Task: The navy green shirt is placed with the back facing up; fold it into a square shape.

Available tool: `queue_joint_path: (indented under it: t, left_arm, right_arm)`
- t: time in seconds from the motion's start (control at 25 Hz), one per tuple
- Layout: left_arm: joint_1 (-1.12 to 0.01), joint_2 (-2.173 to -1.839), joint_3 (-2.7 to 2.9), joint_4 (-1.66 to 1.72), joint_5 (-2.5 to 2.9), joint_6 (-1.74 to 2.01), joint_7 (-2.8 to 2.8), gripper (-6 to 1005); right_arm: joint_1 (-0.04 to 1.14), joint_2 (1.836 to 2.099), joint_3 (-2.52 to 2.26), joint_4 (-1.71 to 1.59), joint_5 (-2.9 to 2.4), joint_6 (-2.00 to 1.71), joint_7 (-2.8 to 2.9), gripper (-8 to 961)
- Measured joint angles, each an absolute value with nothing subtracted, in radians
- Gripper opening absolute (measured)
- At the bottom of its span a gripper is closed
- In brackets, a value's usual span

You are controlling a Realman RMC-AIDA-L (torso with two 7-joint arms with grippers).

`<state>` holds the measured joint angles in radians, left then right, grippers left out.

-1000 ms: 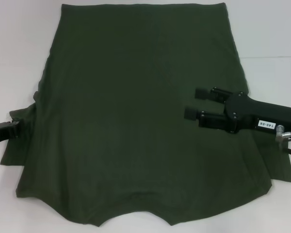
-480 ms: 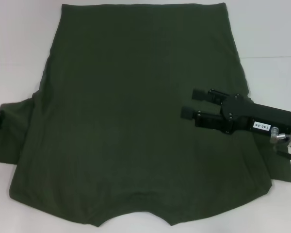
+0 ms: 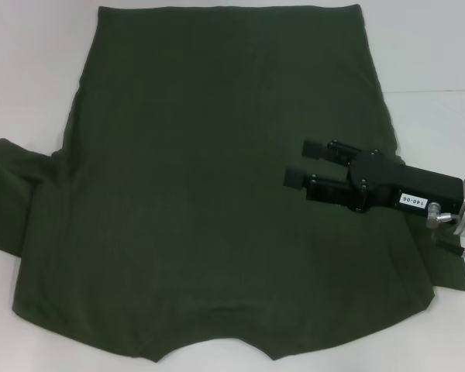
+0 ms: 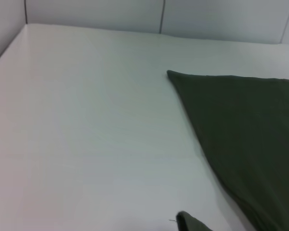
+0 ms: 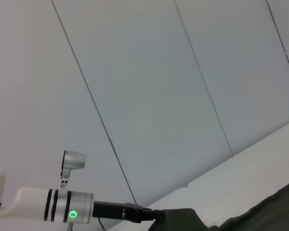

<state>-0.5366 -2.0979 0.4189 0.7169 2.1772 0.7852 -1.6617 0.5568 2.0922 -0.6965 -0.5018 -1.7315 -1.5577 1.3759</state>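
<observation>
navy green shirt (image 3: 217, 201) spread flat on white table (image 3: 434, 46), plain side up, filling most of the head view. nearest edge is a notched, curved one with two points toward the robot; straight far edge lies well up the table. left sleeve flared out at the table's left edge, its cloth rumpled and raised. right sleeve lies under the right arm.

right gripper (image 3: 304, 161) over the shirt's right half, arm reaching in from the right, fingers pointing left toward the shirt's middle. two dark fingers parallel with a clear gap between them, nothing in the gap, no cloth pinched. cannot tell whether the fingers touch the fabric or hover above it.

left wrist view: bare white table, one corner of the shirt (image 4: 241, 125) running across it, panelled wall behind.

right wrist view: grey wall panels, and far off the left gripper (image 5: 151, 215) on a white arm with a green light, gripping a raised bit of the dark cloth. that gripper lies outside the head view.
</observation>
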Motion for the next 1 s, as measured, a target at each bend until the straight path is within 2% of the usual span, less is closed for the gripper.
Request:
queue_joint_path:
  t: [0.6, 1.0]
  left_arm:
    - [-0.585, -2.076, 0.421, 0.723, 2.178, 0.748, -1.634, 2]
    - [-0.568, -2.085, 0.422, 0.731, 2.178, 0.782, -1.647, 1]
  right_arm:
    - [0.564, 2.095, -0.69, -0.477, -1.729, -1.554, 1.376, 895]
    - [0.565, 2.095, -0.689, -0.477, -1.729, -1.548, 1.376, 895]
